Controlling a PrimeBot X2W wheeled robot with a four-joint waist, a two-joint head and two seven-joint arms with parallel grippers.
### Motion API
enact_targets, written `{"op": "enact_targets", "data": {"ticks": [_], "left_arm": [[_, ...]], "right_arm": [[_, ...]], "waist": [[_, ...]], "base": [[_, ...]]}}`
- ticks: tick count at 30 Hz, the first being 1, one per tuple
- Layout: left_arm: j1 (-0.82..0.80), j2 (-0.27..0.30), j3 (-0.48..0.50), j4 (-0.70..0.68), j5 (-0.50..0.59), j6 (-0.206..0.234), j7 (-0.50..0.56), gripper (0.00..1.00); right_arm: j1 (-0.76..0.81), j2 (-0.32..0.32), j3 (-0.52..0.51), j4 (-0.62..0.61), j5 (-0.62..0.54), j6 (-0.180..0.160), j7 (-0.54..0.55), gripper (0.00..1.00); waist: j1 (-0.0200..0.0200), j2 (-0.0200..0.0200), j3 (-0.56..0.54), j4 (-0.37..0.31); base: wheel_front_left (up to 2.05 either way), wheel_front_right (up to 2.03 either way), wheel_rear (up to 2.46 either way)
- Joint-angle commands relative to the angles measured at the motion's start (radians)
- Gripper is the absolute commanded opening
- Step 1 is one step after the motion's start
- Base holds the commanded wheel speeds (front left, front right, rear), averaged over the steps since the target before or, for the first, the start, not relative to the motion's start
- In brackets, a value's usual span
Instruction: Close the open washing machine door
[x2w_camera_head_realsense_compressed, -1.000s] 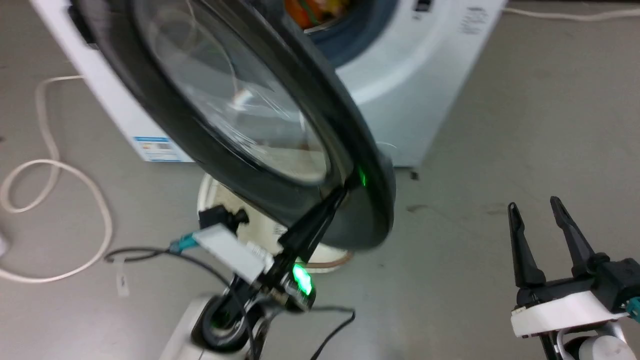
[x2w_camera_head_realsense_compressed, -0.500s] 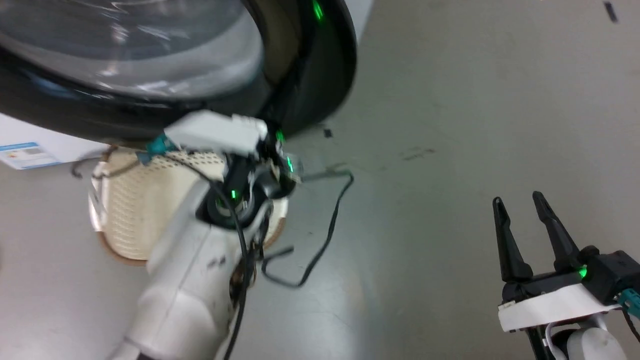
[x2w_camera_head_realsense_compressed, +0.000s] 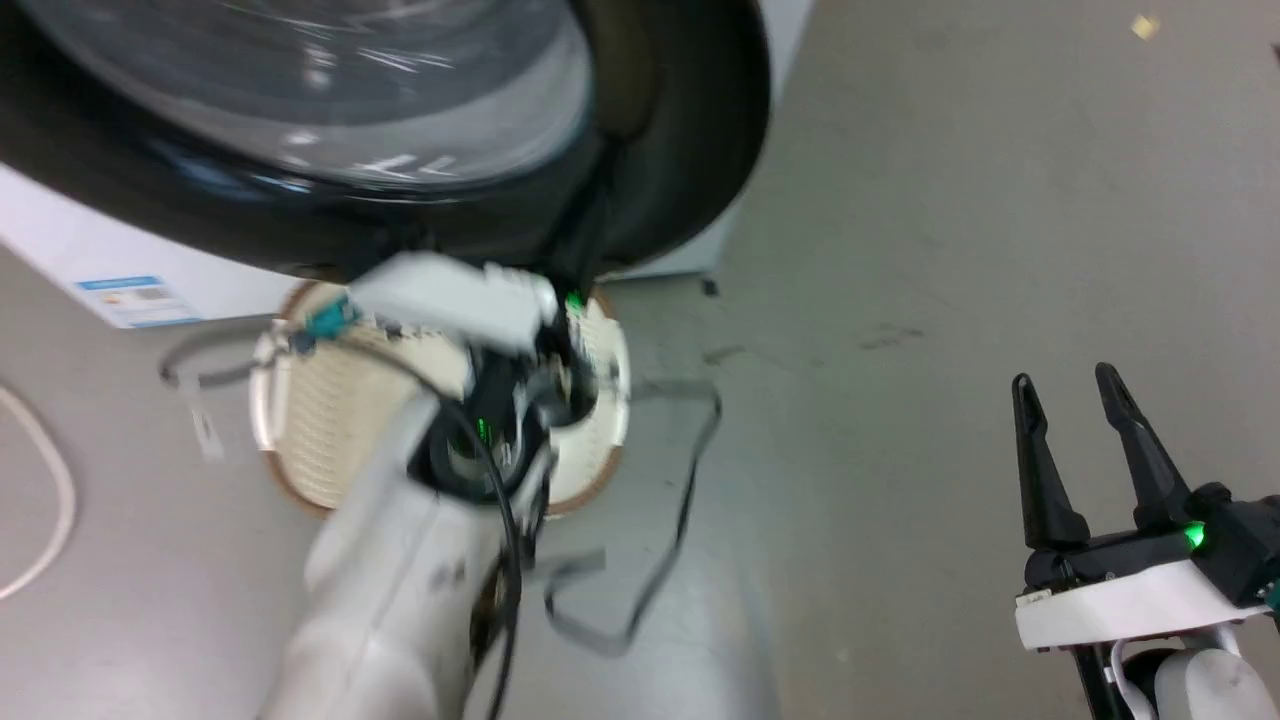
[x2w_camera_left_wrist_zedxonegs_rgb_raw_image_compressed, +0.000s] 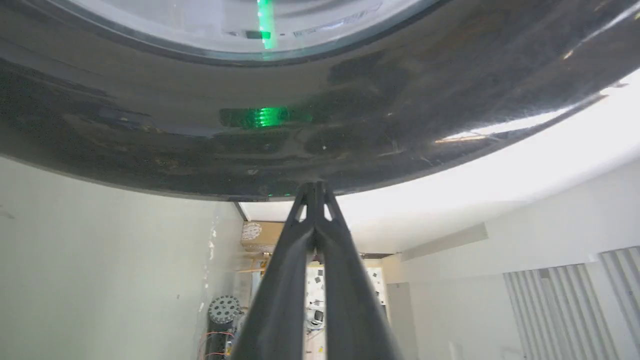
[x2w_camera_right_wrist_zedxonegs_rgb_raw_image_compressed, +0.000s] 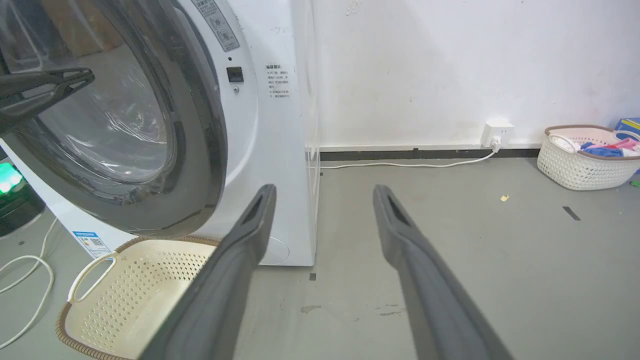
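Well, left hand (x2w_camera_left_wrist_zedxonegs_rgb_raw_image_compressed: 315, 186) (pinched) against door (x2w_camera_left_wrist_zedxonegs_rgb_raw_image_compressed: 150, 130)

Just at my left gripper's (x2w_camera_left_wrist_zedxonegs_rgb_raw_image_compressed: 315, 189) tips I see the washing machine door (x2w_camera_left_wrist_zedxonegs_rgb_raw_image_compressed: 320, 125): its black rim is glossy enough to mirror a green light, and its clear centre looks like smooth glass. The fingers (x2w_camera_left_wrist_zedxonegs_rgb_raw_image_compressed: 345, 280) are matt and dark. Left of my right gripper (x2w_camera_right_wrist_zedxonegs_rgb_raw_image_compressed: 324, 192), the washing machine (x2w_camera_right_wrist_zedxonegs_rgb_raw_image_compressed: 285, 150) is smooth white. The basket (x2w_camera_right_wrist_zedxonegs_rgb_raw_image_compressed: 140, 300) is perforated cream plastic with a brown woven-looking rim. The floor (x2w_camera_right_wrist_zedxonegs_rgb_raw_image_compressed: 450, 240) is matt grey.
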Motion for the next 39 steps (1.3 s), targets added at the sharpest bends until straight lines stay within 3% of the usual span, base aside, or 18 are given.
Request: {"op": "enact_targets", "data": {"ticks": [1, 6, 7, 8, 14, 16, 20, 24, 28, 35, 36, 37, 39], "left_arm": [[0.05, 0.008, -0.007, -0.03, 0.03, -0.004, -0.001, 0.0], [0.23, 0.088, -0.062, -0.173, 0.206, -0.004, -0.041, 0.03], [0.264, 0.114, -0.079, -0.195, 0.253, -0.004, -0.059, 0.45], [0.296, 0.141, -0.098, -0.213, 0.304, -0.004, -0.083, 1.0], [0.43, 0.287, -0.135, -0.25, 0.629, -0.002, -0.225, 1.0], [0.458, 0.312, -0.096, -0.255, 0.773, 0.031, -0.232, 1.0], [0.54, 0.292, 0.046, -0.334, 1.066, 0.11, -0.234, 1.0], [0.626, 0.266, 0.105, -0.376, 1.281, 0.174, -0.234, 1.0], [0.689, 0.248, 0.129, -0.391, 1.408, 0.205, -0.234, 1.0], [0.745, 0.207, 0.169, -0.431, 1.527, 0.203, -0.234, 1.0], [0.746, 0.201, 0.172, -0.438, 1.541, 0.197, -0.234, 1.0], [0.747, 0.197, 0.173, -0.442, 1.556, 0.192, -0.234, 1.0], [0.744, 0.188, 0.174, -0.446, 1.581, 0.181, -0.234, 1.0]], "right_arm": [[0.0, 0.003, -0.005, -0.009, -0.011, 0.001, -0.004, 1.0], [0.032, 0.003, -0.007, -0.021, -0.031, 0.001, -0.004, 1.0], [0.04, 0.003, -0.008, -0.024, -0.034, 0.001, -0.004, 1.0], [0.048, 0.003, -0.01, -0.027, -0.038, 0.001, -0.004, 1.0], [0.095, 0.003, -0.013, -0.042, -0.013, 0.001, -0.004, 1.0], [0.108, 0.003, -0.01, -0.051, -0.01, 0.001, -0.004, 1.0], [0.135, 0.003, 0.009, -0.042, 0.009, 0.001, -0.004, 1.0], [0.147, 0.003, 0.01, -0.04, -0.003, 0.001, -0.004, 1.0], [0.158, 0.003, 0.038, -0.041, -0.038, 0.001, -0.004, 1.0], [0.162, 0.003, 0.038, -0.046, -0.066, 0.001, -0.004, 1.0], [0.161, 0.003, 0.041, -0.043, -0.065, 0.001, -0.004, 0.94], [0.158, 0.003, 0.044, -0.042, -0.065, 0.001, -0.004, 0.0], [0.149, 0.003, 0.055, -0.04, -0.046, 0.001, -0.003, 0.0]], "waist": [[-0.0001, -0.0001, -0.05, 0.052], [-0.0001, -0.0001, -0.129, 0.128], [-0.0001, -0.0001, -0.145, 0.143], [-0.0001, -0.0001, -0.159, 0.157], [-0.0001, -0.0001, -0.23, 0.232], [-0.0001, -0.0001, -0.244, 0.252], [-0.0001, -0.0001, -0.264, 0.286], [-0.0001, -0.0001, -0.278, 0.311], [-0.0001, -0.0001, -0.285, 0.326], [-0.0001, -0.0001, -0.261, 0.355], [-0.0001, -0.0001, -0.255, 0.36], [-0.0001, -0.0001, -0.247, 0.364], [-0.0001, -0.0001, -0.229, 0.372]], "base": [[0.0, 0.0, 0.0], [0.0, 0.0, 0.0], [0.0, 0.0, 0.0], [0.0, 0.0, 0.0], [0.0, 0.0, 0.0], [0.0, 0.0, 0.0], [0.0, 0.0, 0.0], [0.0, 0.0, 0.0], [0.0, 0.0, 0.0], [0.0, 0.0, 0.0], [0.0, 0.0, 0.0], [0.0, 0.0, 0.0], [0.0, 0.0, 0.0]]}}
